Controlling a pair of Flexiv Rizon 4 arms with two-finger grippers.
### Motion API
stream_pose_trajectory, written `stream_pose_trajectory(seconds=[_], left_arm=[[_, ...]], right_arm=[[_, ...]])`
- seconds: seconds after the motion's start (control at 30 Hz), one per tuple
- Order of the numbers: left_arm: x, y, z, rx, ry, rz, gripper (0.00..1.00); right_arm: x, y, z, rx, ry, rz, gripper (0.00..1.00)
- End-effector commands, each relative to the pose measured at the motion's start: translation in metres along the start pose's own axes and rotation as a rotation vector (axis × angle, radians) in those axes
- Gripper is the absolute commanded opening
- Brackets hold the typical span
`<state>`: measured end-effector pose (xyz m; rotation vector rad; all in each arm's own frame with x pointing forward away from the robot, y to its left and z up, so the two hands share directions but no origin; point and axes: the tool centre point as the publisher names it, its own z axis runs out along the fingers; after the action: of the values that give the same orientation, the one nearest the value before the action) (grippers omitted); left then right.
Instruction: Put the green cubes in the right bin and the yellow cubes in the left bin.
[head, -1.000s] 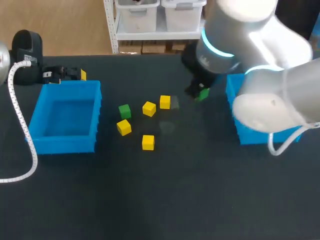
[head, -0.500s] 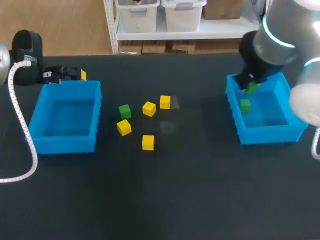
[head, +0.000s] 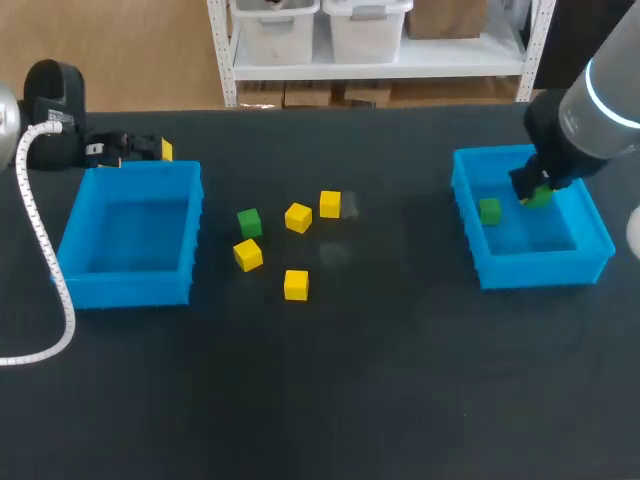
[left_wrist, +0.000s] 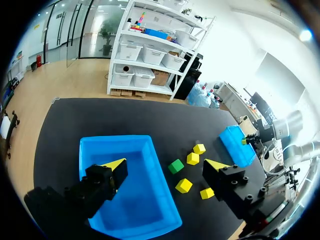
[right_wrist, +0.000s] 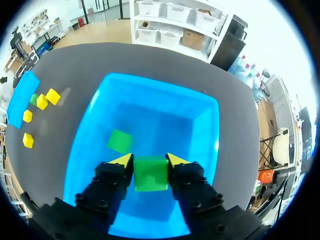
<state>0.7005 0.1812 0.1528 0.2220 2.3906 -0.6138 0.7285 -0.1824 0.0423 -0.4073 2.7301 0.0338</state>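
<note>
The right bin (head: 540, 268) is a shallow rectangular tub of smooth, bright blue plastic with upright walls. It stands on the matte black counter (head: 400, 380) at my right. One loose green cube (head: 489, 210) lies in it, flat on the floor near the wall that faces the counter's middle.

My right arm (head: 610, 130), glossy grey with a lit pale-blue ring, comes in from the right. The right jaws are closed on a second block, the held green cube (right_wrist: 151, 173). In the right wrist view both right fingertips (right_wrist: 122, 161) press its opposite faces, parted only by the cube between them. The held green cube hangs over the bin's interior, near the loose green cube but apart from it. It does not touch the bin floor.

The left bin (head: 130, 290), of the same shape and plastic, stands at my left. In the left wrist view the left jaws hang above it, spread wide, the left fingertips (left_wrist: 114, 165) gripping nothing.

Five small, square-edged, plain-coloured blocks lie scattered on the counter between the bins, all apart from one another. The counter green cube (head: 249, 222) is nearest the left bin. The middle yellow cube (head: 298, 217) and the back yellow cube (head: 330, 204) sit just to its right. The left yellow cube (head: 248, 254) lies just in front of the counter green cube, and the front yellow cube (head: 296, 285) is closest to me. A ribbed white hose (head: 40, 250) curves along the left bin's outer side.
</note>
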Motion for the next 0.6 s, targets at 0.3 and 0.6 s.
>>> stream_pose_trajectory(seconds=[0.3,0.6], left_arm=[[0.002,0.003,0.0,0.013,-0.007,0.003,1.0],[0.002,0.003,0.0,0.013,-0.007,0.003,1.0]], right_arm=[[-0.053,0.052,-0.031,-0.011,-0.058,-0.082,1.0],[-0.081,0.119,-0.041,-0.106,-0.097,-0.176,1.0]])
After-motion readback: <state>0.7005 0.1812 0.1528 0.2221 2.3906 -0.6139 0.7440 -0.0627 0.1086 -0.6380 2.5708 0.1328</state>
